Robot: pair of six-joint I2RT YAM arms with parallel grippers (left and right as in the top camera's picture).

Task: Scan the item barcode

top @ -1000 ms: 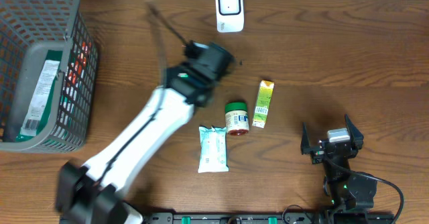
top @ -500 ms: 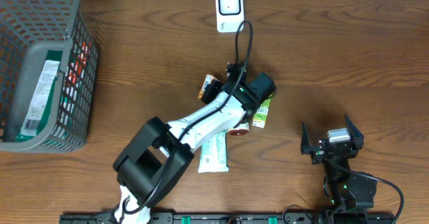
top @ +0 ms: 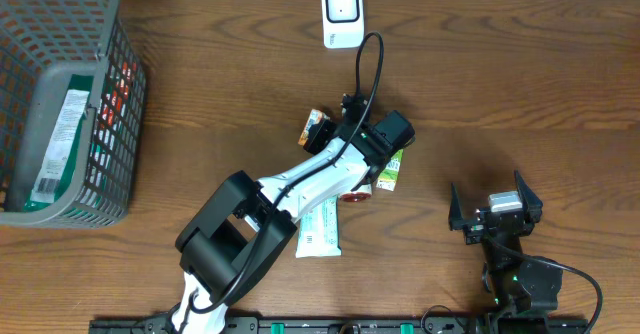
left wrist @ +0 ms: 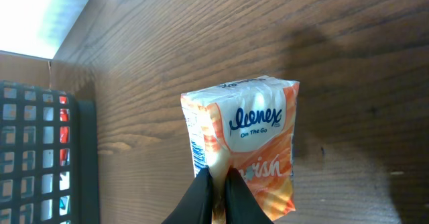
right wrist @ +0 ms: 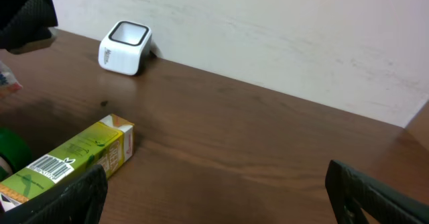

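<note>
The left claw (left wrist: 216, 184) is pinched shut on the bottom seam of a soft, glossy Kleenex tissue pack (left wrist: 244, 143), orange and white, plump and rectangular, held above the grained wooden desk (top: 520, 84) on the near side of the scanner (top: 342, 15), a small white rounded block. Nearer than the scanner and slightly to its right lies a green, boxy juice carton (right wrist: 74, 157) with its barcode facing up. The right claw (top: 487, 189) is spread wide and holds nothing, well to the scanner's near right.
</note>
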